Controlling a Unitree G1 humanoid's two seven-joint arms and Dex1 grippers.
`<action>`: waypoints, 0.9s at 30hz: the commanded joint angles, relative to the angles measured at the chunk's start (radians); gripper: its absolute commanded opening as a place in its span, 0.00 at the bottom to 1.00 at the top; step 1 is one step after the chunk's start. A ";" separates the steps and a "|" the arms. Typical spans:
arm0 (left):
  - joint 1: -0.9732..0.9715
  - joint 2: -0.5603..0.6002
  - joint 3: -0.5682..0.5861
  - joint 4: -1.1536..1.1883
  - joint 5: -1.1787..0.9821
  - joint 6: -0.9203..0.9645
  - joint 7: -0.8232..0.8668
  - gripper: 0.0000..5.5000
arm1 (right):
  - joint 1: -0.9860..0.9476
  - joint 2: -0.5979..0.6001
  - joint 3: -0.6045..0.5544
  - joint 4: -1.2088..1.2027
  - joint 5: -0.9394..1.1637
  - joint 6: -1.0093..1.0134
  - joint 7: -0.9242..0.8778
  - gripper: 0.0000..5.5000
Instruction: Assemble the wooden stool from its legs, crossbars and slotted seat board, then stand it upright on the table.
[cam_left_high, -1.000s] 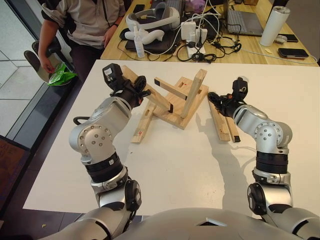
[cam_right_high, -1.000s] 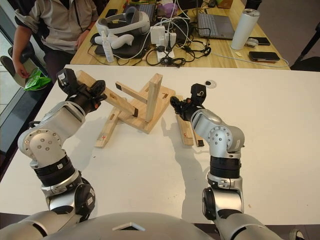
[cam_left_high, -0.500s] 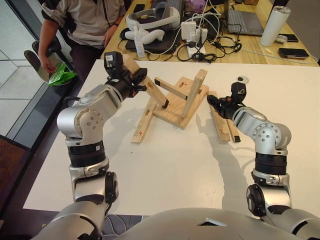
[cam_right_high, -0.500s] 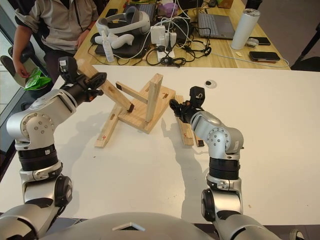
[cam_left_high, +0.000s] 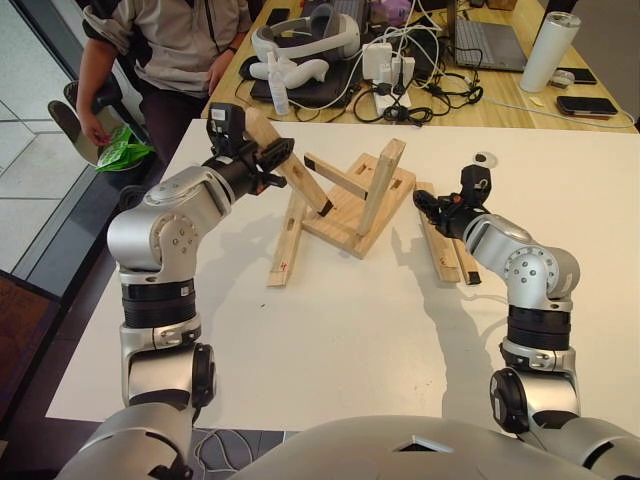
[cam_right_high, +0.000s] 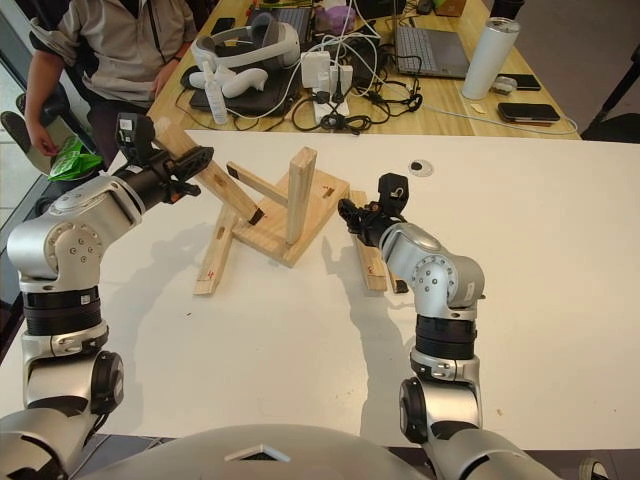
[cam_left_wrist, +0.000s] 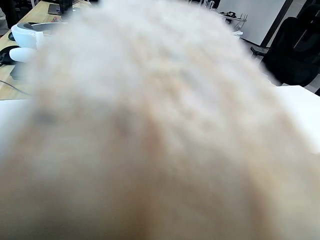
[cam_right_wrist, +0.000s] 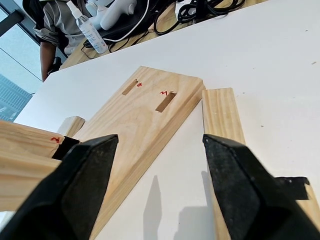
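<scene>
My left gripper (cam_left_high: 262, 160) is shut on a wooden leg (cam_left_high: 300, 185), held slanting above the table at the far left. Its dark lower end reaches down close to the slotted seat board (cam_left_high: 340, 222). The board lies tilted on the table, with one leg (cam_left_high: 377, 187) standing up from it and a crossbar (cam_left_high: 333, 176) sticking out sideways. Another leg (cam_left_high: 285, 245) lies flat left of the board. My right gripper (cam_left_high: 428, 207) is open, low at the board's right edge, over two loose wooden pieces (cam_left_high: 447, 248). In the right wrist view, the board's slots (cam_right_wrist: 165, 101) show between my black fingers (cam_right_wrist: 82, 180).
A round black-and-white disc (cam_left_high: 486, 158) lies on the white table (cam_left_high: 360, 340) at the far right. The wooden desk (cam_left_high: 500, 85) behind holds a headset, spray bottle (cam_left_high: 278, 88), cables, laptop and tumbler (cam_left_high: 548, 50). A person sits at the far left corner.
My left gripper turned while holding the leg. The seat board with its upright leg shifted a little to the left. My right gripper hardly moved.
</scene>
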 joint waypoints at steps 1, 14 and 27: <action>0.026 0.027 -0.012 -0.009 0.009 0.093 0.004 0.19 | -0.007 0.003 -0.011 -0.003 -0.008 0.014 0.007 0.58; 0.051 -0.108 0.112 0.001 0.015 0.197 0.185 0.19 | -0.008 0.017 -0.013 -0.003 -0.027 0.009 0.013 0.58; 0.049 -0.153 0.103 -0.063 0.002 0.196 0.208 0.19 | -0.193 -0.050 -0.113 -0.095 0.175 -0.204 0.341 0.58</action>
